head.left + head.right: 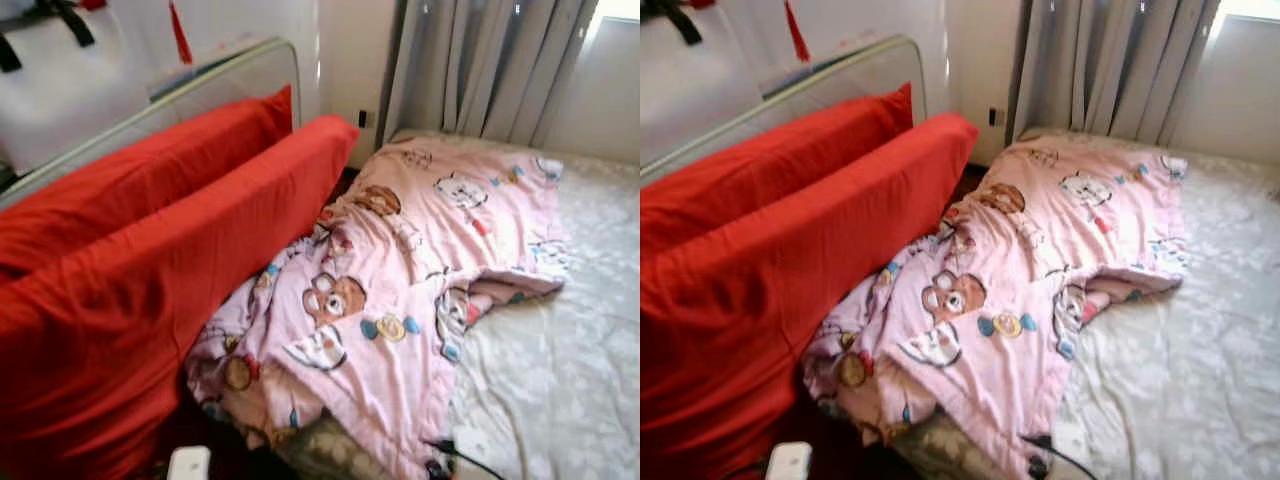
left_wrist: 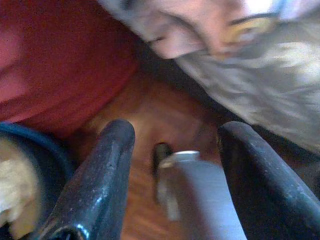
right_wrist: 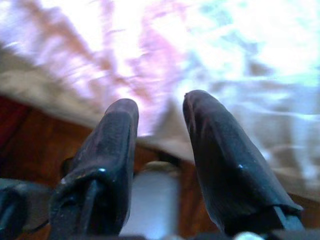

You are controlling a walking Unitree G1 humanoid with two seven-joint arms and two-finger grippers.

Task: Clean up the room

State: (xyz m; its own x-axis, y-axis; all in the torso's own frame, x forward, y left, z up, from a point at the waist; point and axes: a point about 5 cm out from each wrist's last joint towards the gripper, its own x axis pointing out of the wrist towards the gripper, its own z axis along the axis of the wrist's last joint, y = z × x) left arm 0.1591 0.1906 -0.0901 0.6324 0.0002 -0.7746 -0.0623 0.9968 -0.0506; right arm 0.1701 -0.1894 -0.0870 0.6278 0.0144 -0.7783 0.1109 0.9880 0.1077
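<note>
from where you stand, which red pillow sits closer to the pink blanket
The front red pillow, its lower edge meeting the pink blanket; the other red pillow stands behind it by the rail.

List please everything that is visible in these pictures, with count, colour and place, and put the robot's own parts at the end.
Pillows: two, red, long, leaning along the left side of the bed.
Quilt: one, pink with cartoon animal prints, crumpled over the middle of the bed.
Bed sheet: one, pale grey-white with a faint pattern, on the right.
Headboard rail: one, silver metal, behind the pillows.
Curtains: grey, at the far wall.
Bag: one, white with black straps, upper left.
Floor: brown wood, below the bed edge.
Left claw: black fingers apart, white housing at the bottom edge.
Right claw: black fingers apart.
</note>
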